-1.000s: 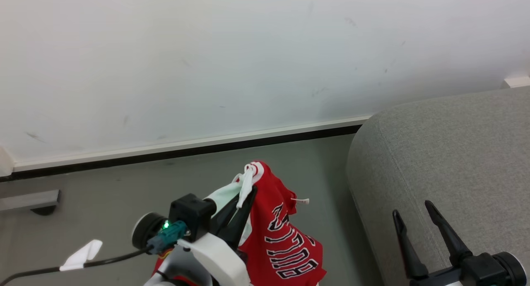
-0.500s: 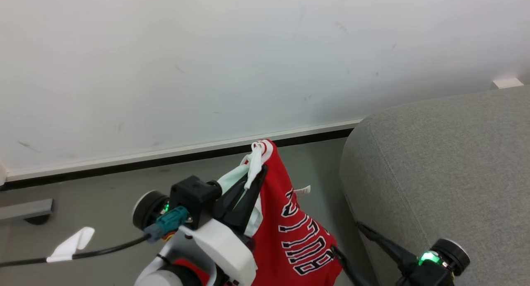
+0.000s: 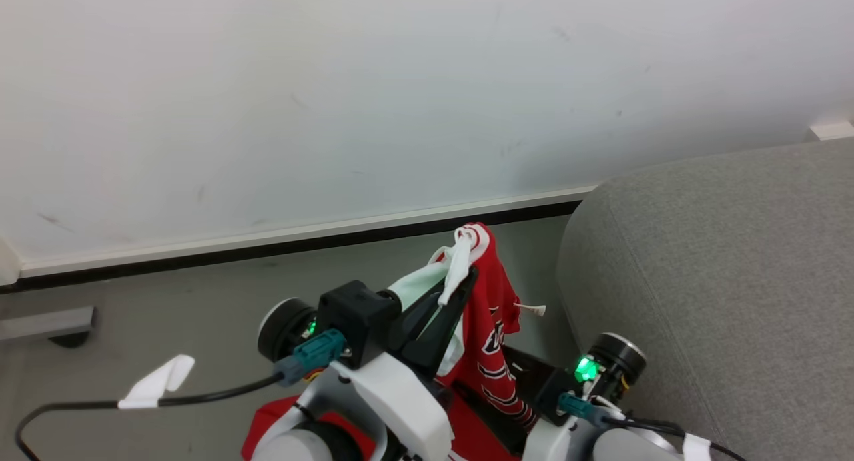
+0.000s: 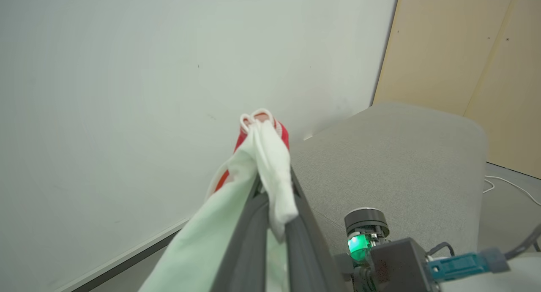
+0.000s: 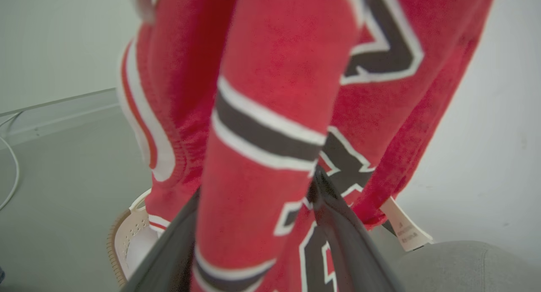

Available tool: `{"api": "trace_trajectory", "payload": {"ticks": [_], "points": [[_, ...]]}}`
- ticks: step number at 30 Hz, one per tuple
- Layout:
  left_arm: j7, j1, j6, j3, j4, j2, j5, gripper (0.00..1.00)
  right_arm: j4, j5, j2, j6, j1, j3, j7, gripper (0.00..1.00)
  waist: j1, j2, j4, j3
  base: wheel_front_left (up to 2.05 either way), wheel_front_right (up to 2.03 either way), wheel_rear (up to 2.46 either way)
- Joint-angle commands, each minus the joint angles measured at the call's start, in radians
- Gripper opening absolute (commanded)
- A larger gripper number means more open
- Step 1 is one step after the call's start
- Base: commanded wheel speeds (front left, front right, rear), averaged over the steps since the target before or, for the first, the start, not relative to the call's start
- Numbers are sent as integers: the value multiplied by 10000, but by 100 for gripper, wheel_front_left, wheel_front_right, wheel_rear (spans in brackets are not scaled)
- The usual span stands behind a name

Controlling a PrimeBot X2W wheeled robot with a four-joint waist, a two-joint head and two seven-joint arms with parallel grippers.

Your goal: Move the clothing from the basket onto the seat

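Note:
A red jersey, part of the clothing point(image 3: 490, 327), hangs from my left gripper point(image 3: 462, 282), which is shut on its white-trimmed top edge point(image 4: 270, 156). My right gripper point(image 3: 514, 387) reaches in from the right, low against the hanging cloth. In the right wrist view its fingers point(image 5: 342, 233) stand wide apart with a fold of the lettered red fabric point(image 5: 274, 114) between them. The grey seat point(image 3: 720, 281) lies just right of the garment. Below the cloth shows part of the cream basket point(image 5: 127, 237) with its brown rim.
A white wall with a dark-edged baseboard point(image 3: 300, 241) runs behind. On the grey floor at left sits a grey bracket point(image 3: 47, 324), and a black cable with a white tag point(image 3: 157, 384) runs to my left gripper. More red fabric point(image 3: 280, 421) shows under my left arm.
My left gripper has carried the jersey up and to the right, nearer the seat. My right gripper has swung from pointing up over the seat to pointing left, its fingers now straddling the hanging cloth.

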Motion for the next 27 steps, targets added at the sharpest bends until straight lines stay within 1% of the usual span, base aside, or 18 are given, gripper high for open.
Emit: {"api": "trace_trajectory", "payload": {"ticks": [1, 2, 5, 9, 12, 16, 17, 18, 19, 20, 21, 27], "points": [[-36, -135, -23, -17, 68, -48, -108, 0, 743, 123, 412, -35, -273, 179, 87, 53, -1, -1, 82, 24, 0, 0, 0], [-39, -179, -40, -32, 128, -62, -123, 0, 1145, 222, 641, -35, -406, 188, -13, 0, -1, -1, 129, 36, 0, 0, 0], [-42, -241, 9, -12, 283, -53, -124, 0, 2027, 521, 999, -35, -700, 92, -345, 0, -1, -1, 223, 56, 0, 0, 0], [-105, -151, 93, 124, 459, 83, -113, 0, 2468, 789, 1199, -33, -946, 97, -721, 0, -1, -1, 225, 80, 0, 0, 0], [-158, -20, 157, 217, 587, 179, -121, 0, 2563, 960, 1170, -33, -1119, -22, -880, 0, -1, -1, 150, 102, 0, 0, 0], [-340, 180, 246, 346, 817, 368, -49, 0, 2310, 1318, 895, -33, -1210, -245, -952, 0, -1, -1, 7, 112, 0, 0, 0], [-399, 215, 283, 377, 863, 353, -57, 5, 2177, 1427, 806, -33, -1229, -297, -961, 0, -1, -1, -33, 122, 0, 0, 0], [-506, 216, 317, 423, 911, 384, -7, 29, 2024, 1568, 703, -33, -1241, -384, -958, 0, -1, -1, -76, 133, 0, 0, 0], [-622, 207, 328, 434, 967, 490, 151, 45, 1807, 1669, 606, -33, -1304, -489, -956, 0, -1, -1, -148, 149, 0, 0, 0], [-730, 275, 386, 458, 1050, 472, 127, 87, 1597, 1758, 466, -33, -1350, -649, -959, 0, -1, -1, -206, 170, 0, 0, 0], [-841, 374, 380, 441, 1136, 477, 122, 100, 1405, 1820, 307, -33, -1340, -774, -956, 0, -1, -1, -271, 191, 0, 0, 0], [-1517, 672, 271, 237, 1550, 410, 114, 100, 294, 2199, -573, -34, -1445, -1603, -957, 0, -1, -1, -622, 320, 0, 0, 0]]}}
